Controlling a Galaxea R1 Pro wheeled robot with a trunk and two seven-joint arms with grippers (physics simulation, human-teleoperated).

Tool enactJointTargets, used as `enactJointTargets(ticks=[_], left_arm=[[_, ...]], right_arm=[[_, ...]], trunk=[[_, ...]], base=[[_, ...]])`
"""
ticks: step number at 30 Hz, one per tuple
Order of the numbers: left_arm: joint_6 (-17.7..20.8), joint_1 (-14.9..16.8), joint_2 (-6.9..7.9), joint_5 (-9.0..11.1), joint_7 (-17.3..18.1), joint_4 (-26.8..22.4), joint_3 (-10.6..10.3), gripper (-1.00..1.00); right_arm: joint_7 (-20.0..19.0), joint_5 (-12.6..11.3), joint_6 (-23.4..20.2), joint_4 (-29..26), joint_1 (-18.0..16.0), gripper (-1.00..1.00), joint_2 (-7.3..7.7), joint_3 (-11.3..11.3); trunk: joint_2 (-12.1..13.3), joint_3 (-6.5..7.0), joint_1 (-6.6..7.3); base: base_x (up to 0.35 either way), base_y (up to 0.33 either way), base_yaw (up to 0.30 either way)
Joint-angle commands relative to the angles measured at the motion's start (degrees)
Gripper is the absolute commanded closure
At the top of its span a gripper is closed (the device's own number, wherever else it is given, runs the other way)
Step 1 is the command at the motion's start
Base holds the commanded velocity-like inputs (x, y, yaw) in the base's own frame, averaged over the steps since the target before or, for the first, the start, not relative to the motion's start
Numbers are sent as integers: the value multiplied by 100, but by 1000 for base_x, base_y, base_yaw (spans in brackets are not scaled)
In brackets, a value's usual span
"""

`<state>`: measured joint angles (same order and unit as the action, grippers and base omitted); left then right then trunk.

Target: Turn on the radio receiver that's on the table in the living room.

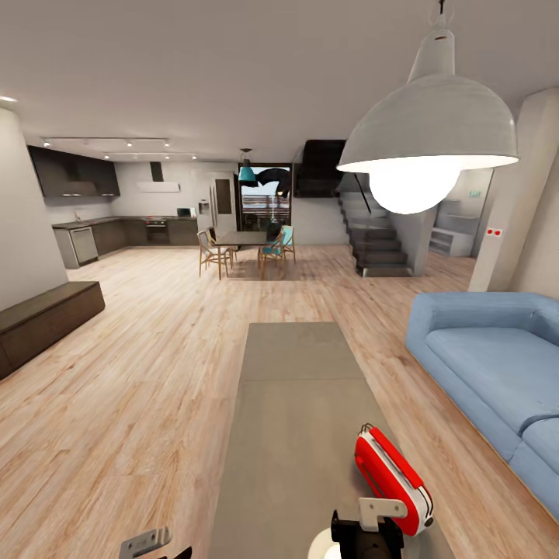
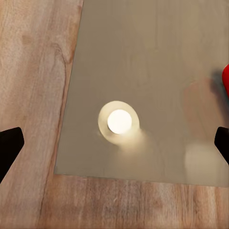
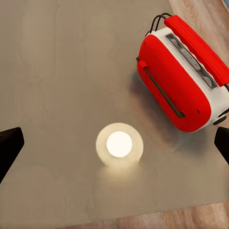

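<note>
Our left gripper [image 2: 114,145] and right gripper [image 3: 114,145] both hang spread wide, fingers pointing down, holding nothing.

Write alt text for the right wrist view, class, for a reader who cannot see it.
A red radio receiver with a white side band lies on the grey table, beside a bright round reflection. Two dark fingertips frame the view, spread wide apart.

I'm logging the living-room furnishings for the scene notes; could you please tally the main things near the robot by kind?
Radio receiver: 1, red, lying on the table
Table: 1, long and grey
Sofa: 1, blue
Pendant lamp: 1, white dome
Low bench: 1, dark brown
Total: 5
</note>
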<state>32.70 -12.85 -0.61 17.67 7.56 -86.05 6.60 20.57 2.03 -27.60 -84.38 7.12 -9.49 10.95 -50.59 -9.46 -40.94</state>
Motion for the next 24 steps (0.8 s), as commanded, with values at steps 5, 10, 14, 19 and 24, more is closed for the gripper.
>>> enactJointTargets(ticks=[5,10,14,19,24], left_arm=[[0,1,0,0,0,1,0,-100],[0,0,0,0,0,7,0,-100],[0,1,0,0,0,3,0,-100],[0,1,0,0,0,1,0,-100],[0,2,0,0,0,1,0,-100]], right_arm=[[-9,0,6,0,0,-100,0,2],[-17,-2,8,0,0,-100,0,3],[-20,-9,9,0,0,-100,0,3],[-23,-91,9,0,0,-100,0,3],[-21,-185,9,8,0,-100,0,3]], trunk=[[0,0,0],[0,0,0],[0,0,0],[0,10,0],[0,40,0]], base=[[0,0,0],[0,0,0],[0,0,0],[0,0,0],[0,0,0]])
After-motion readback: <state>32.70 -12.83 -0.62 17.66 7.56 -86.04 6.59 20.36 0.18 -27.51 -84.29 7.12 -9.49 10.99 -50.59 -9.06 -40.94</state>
